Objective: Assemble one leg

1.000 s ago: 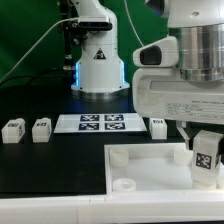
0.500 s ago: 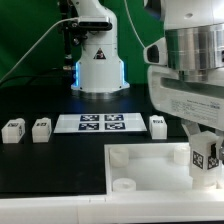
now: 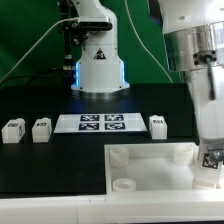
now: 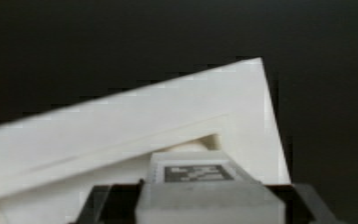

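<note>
Looks like the gripper [image 4: 199, 203] is pinching the leg [image 4: 197, 172] over the panel [image 3: 150, 170] corner, so I'd guess next is letting go of it and turning back for a new grip.

The tabletop [image 3: 40, 170] is matt black, without shine. The panel [image 3: 150, 170] looks like smooth white plastic with a dull finish. So does the leg [image 4: 197, 172], whose tag looks like printed paper. The end effector [image 4: 201, 200] has matt black fingers [image 4: 115, 203]. The robot base [image 3: 98, 68] wears a glossy white shell.
</note>
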